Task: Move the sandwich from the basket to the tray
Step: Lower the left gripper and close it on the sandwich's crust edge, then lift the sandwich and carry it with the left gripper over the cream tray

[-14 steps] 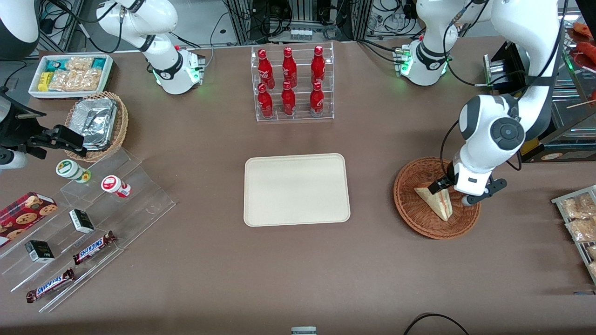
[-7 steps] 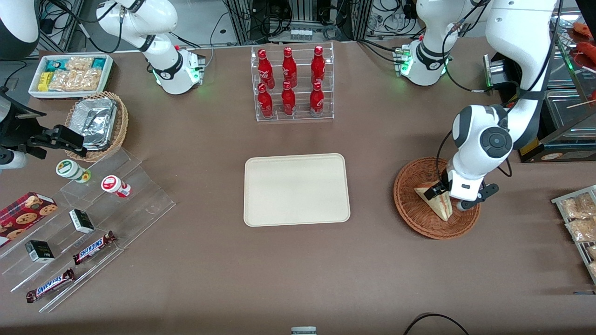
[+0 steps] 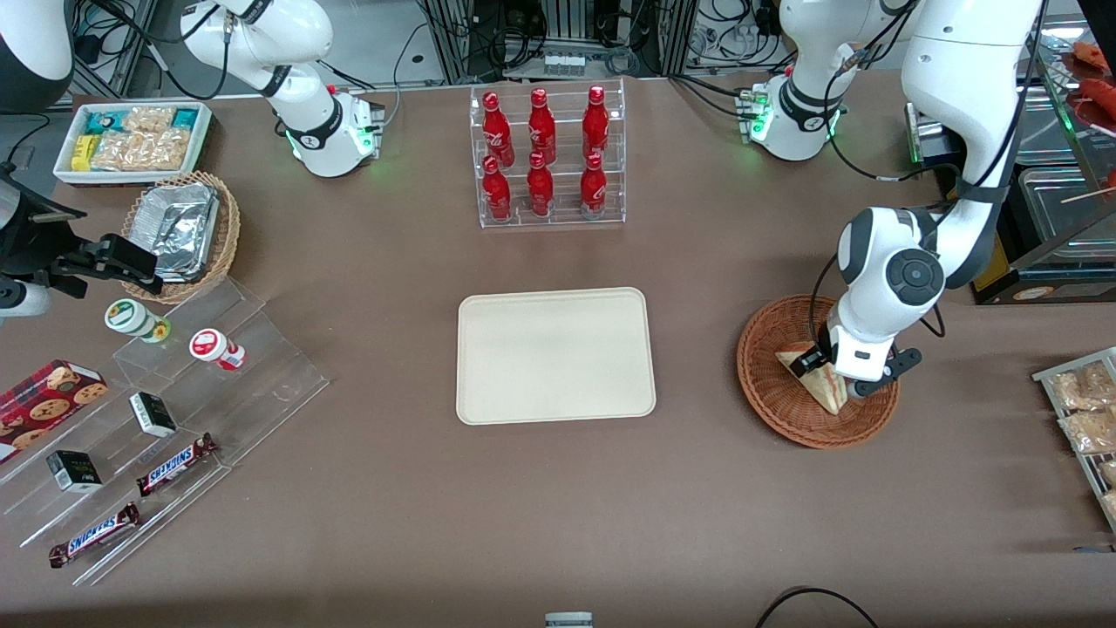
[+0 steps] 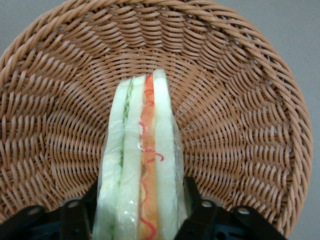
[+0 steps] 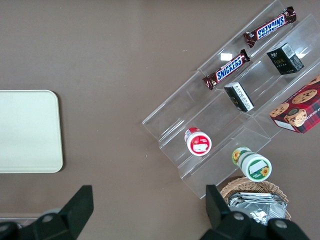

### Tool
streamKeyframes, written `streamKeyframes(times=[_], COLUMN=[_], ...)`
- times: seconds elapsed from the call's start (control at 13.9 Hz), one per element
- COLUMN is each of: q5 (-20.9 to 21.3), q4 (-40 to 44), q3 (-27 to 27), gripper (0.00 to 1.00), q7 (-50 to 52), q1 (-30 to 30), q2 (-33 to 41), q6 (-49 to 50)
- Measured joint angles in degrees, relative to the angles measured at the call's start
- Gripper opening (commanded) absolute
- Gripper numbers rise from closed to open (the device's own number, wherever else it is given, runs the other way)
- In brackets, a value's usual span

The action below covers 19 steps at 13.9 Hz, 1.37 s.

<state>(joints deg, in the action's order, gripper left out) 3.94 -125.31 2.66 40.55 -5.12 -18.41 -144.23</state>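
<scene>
The sandwich (image 3: 815, 384), a pale bread wedge with red and green filling in clear wrap, lies in the round reddish-brown wicker basket (image 3: 776, 401) toward the working arm's end of the table. My left gripper (image 3: 834, 375) is down in the basket, its fingers pressed against both sides of the sandwich. In the left wrist view the sandwich (image 4: 142, 140) stands on edge between the black fingers of the gripper (image 4: 141, 200), over the basket's weave (image 4: 240, 100). The cream tray (image 3: 555, 356) lies bare at the table's middle and also shows in the right wrist view (image 5: 27, 130).
A clear rack of red bottles (image 3: 547, 157) stands farther from the camera than the tray. Packaged snacks (image 3: 1081, 410) lie at the working arm's table edge. Toward the parked arm's end are acrylic steps with candy bars (image 3: 174, 462), a tan foil basket (image 3: 183, 231) and a white snack box (image 3: 131, 139).
My left arm has come down and shifted slightly toward the tray, bringing the gripper lower onto the sandwich in the basket. The sandwich and basket have stayed in place.
</scene>
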Motion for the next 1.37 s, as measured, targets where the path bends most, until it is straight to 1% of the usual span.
streamKeyframes(times=[0.22,0.43,0.58,0.72,0.86,1.08,1.37], q5=[0.22,0.53,0.59,0.6,0.6,0.6,0.59], q4=[0.83,4.8,9.28,14.3,17.64,21.85,28.15], q3=[0.01,0.16,0.31,0.5,0.7,0.85,0.91], gripper=[0.08,0.08,0.08,0.08,0.08,0.09,0.09], q7=[0.0,0.0,0.0,0.2,0.72,1.35,1.51], q1=[-0.04,-0.44,-2.43,-5.92,-9.92,-15.76,-21.03], q2=[1.7,5.52,7.61,7.88,6.91,3.31,-2.73], q6=[3.87,13.29,20.4,25.79,27.47,27.93,27.96])
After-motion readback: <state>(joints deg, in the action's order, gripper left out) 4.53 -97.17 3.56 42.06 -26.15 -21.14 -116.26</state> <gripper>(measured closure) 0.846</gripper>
